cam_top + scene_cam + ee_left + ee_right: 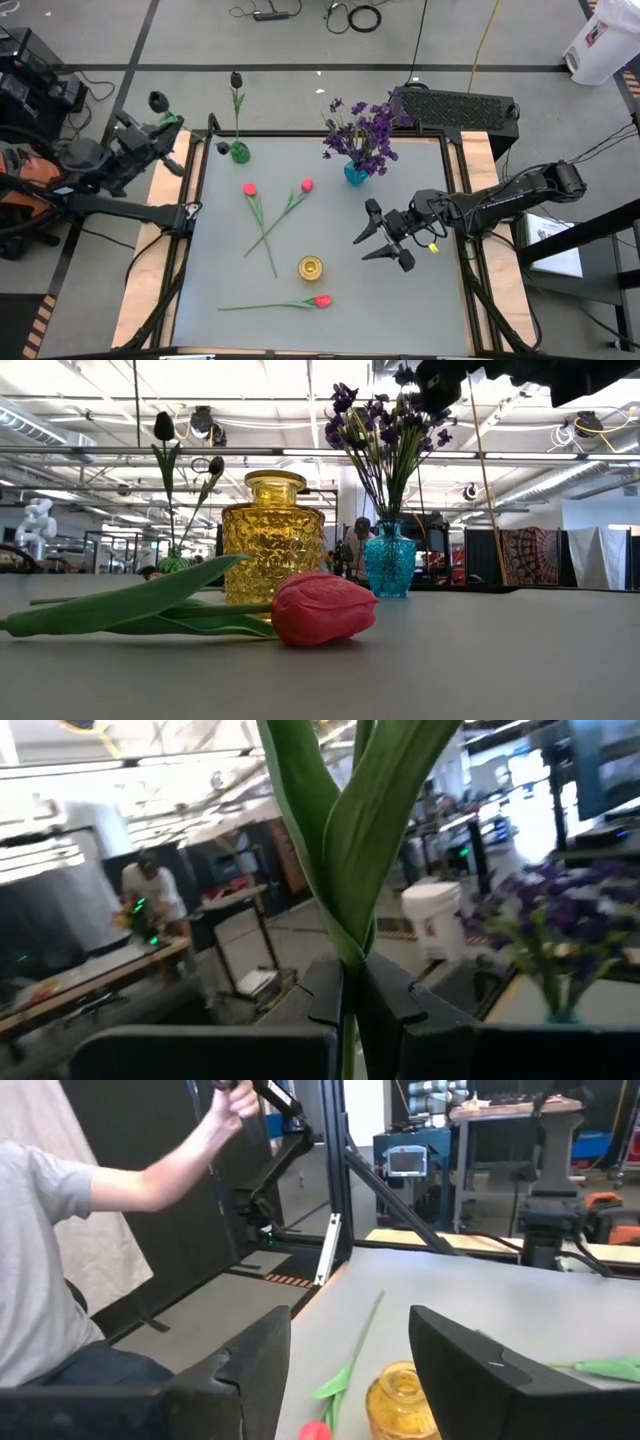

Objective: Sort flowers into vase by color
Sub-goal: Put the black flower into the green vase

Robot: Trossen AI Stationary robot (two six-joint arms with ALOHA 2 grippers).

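My left gripper (pixel 166 124) is off the table's far-left corner, shut on a near-black tulip (pixel 157 100). In the left wrist view only that tulip's green leaves (pixel 345 830) show. A green vase (pixel 239 152) at the far left holds two other near-black tulips (pixel 236 78). A blue vase (pixel 355 173) holds the purple flowers (pixel 365 130). Three red-pink tulips (pixel 249 188) (pixel 307 184) (pixel 322 300) lie flat on the table around a yellow vase (pixel 310 267). My right gripper (pixel 385 240) is open to the right of the yellow vase (pixel 400 1400). My left gripper pinches the near-black tulip's stem (pixel 347 985) between its two fingers (pixel 322 1005), just below where the leaves branch. The leaves rise beyond the fingers. The flower is lifted clear of the table, and its bud is outside the wrist view.
A person in a grey shirt (pixel 40 1280) sits beyond the table's near edge with one arm raised. A dark keyboard-like box (pixel 455 108) lies past the far right corner. Bare table (pixel 400 310) shows in the near right part.
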